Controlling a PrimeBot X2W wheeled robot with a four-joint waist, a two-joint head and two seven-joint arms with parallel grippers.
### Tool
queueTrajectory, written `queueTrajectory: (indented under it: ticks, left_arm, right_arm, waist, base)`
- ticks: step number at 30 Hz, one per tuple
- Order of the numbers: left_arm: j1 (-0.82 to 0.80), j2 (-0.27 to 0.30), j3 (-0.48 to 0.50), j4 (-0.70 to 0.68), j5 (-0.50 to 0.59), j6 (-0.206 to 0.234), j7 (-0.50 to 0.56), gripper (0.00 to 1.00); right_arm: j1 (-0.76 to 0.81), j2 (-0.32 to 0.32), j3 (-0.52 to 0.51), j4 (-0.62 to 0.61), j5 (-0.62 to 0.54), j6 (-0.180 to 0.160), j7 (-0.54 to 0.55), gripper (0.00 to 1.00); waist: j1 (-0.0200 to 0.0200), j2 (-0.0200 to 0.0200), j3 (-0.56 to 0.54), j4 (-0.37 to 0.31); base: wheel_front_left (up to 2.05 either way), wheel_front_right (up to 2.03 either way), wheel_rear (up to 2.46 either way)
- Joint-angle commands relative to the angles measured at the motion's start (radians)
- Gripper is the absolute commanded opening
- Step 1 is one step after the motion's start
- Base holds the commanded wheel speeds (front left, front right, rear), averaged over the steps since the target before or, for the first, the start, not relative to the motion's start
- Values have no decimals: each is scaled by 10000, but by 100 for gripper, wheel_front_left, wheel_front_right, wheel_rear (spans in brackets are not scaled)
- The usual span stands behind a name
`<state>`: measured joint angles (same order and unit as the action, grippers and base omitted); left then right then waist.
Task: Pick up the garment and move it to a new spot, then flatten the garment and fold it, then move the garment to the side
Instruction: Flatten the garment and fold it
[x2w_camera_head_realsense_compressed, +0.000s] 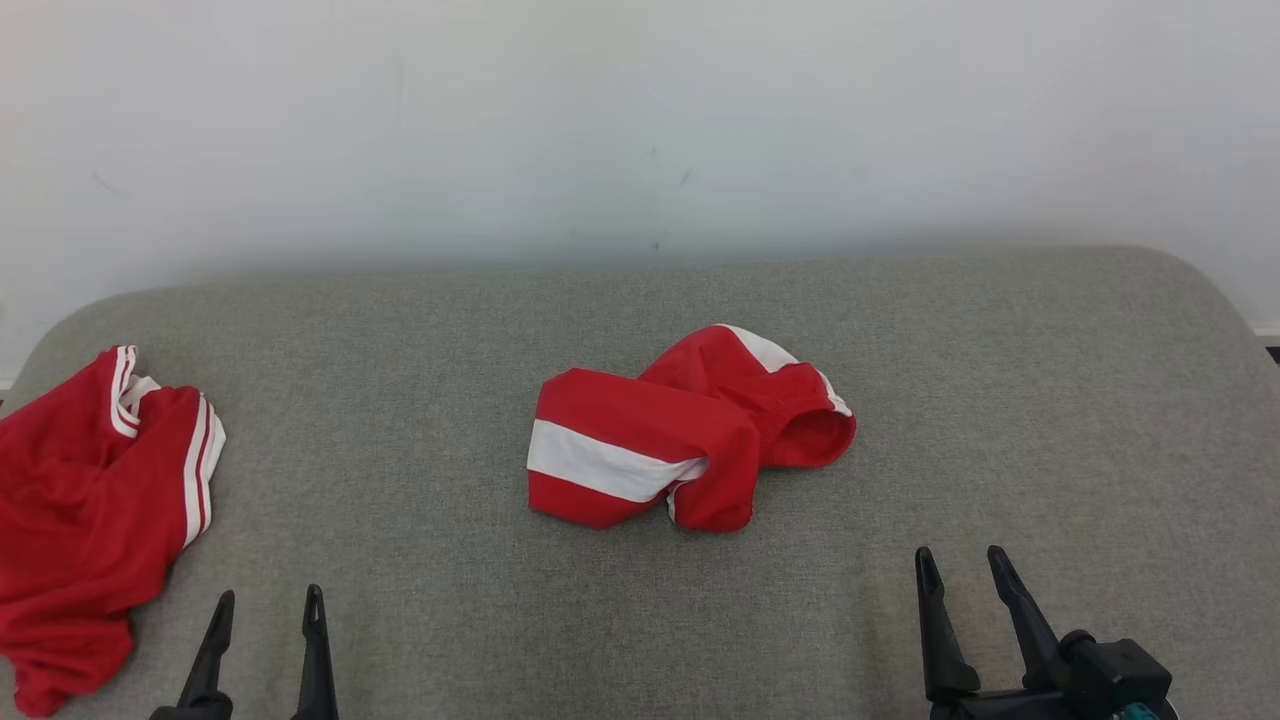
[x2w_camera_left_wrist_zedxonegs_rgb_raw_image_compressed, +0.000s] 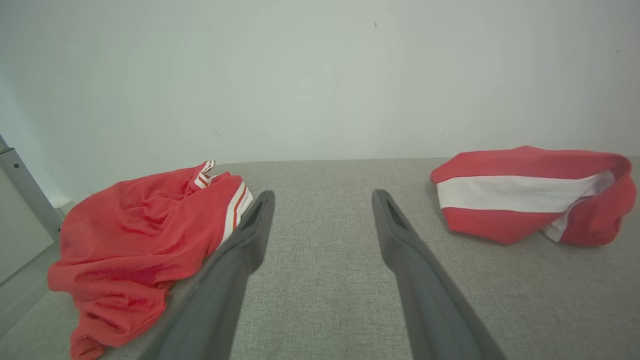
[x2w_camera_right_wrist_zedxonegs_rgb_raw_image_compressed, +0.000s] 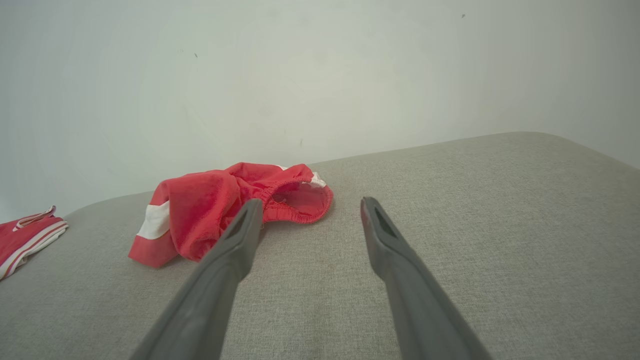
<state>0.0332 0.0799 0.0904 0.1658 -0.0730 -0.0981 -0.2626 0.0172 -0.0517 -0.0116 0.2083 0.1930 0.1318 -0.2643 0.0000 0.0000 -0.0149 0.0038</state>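
A crumpled red garment (x2w_camera_head_realsense_compressed: 680, 430) with a broad white band lies in the middle of the grey cushion (x2w_camera_head_realsense_compressed: 420, 330). It appears at the right of the left wrist view (x2w_camera_left_wrist_zedxonegs_rgb_raw_image_compressed: 530, 200) and left of centre in the right wrist view (x2w_camera_right_wrist_zedxonegs_rgb_raw_image_compressed: 215, 210), its elastic opening facing that camera. My left gripper (x2w_camera_head_realsense_compressed: 268, 600) stands open at the lower left, well short of it, with nothing between its fingers (x2w_camera_left_wrist_zedxonegs_rgb_raw_image_compressed: 320, 200). My right gripper (x2w_camera_head_realsense_compressed: 960, 562) stands open at the lower right, also apart from the garment and empty (x2w_camera_right_wrist_zedxonegs_rgb_raw_image_compressed: 310, 205).
A second red garment (x2w_camera_head_realsense_compressed: 90, 500) with thin white stripes lies bunched at the cushion's left edge, close to my left gripper (x2w_camera_left_wrist_zedxonegs_rgb_raw_image_compressed: 140, 245). A white wall (x2w_camera_head_realsense_compressed: 640, 120) rises behind the cushion. Bare grey fabric lies to the right (x2w_camera_right_wrist_zedxonegs_rgb_raw_image_compressed: 500, 225).
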Motion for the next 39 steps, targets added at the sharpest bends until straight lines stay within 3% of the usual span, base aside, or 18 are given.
queueTrajectory:
  ticks: [1, 30, 39]
  left_arm:
    - [81, -40, 8, 11, 85, -53, -34, 100]
    - [34, -193, 118, 86, 266, -138, -34, 100]
    - [-164, -231, -51, 160, 277, -142, -34, 100]
  right_arm:
    - [85, 26, 23, 18, 58, -22, -2, 100]
    - [39, 27, 46, 152, -63, -22, -2, 100]
    - [-1145, -51, 409, 218, -401, -22, -2, 100]
  waist:
    - [0, 0, 10, 12]
    - [0, 0, -8, 46]
    - [0, 0, 43, 281]
  base:
    - [0, 0, 0]
    - [0, 0, 0]
    - [0, 0, 0]
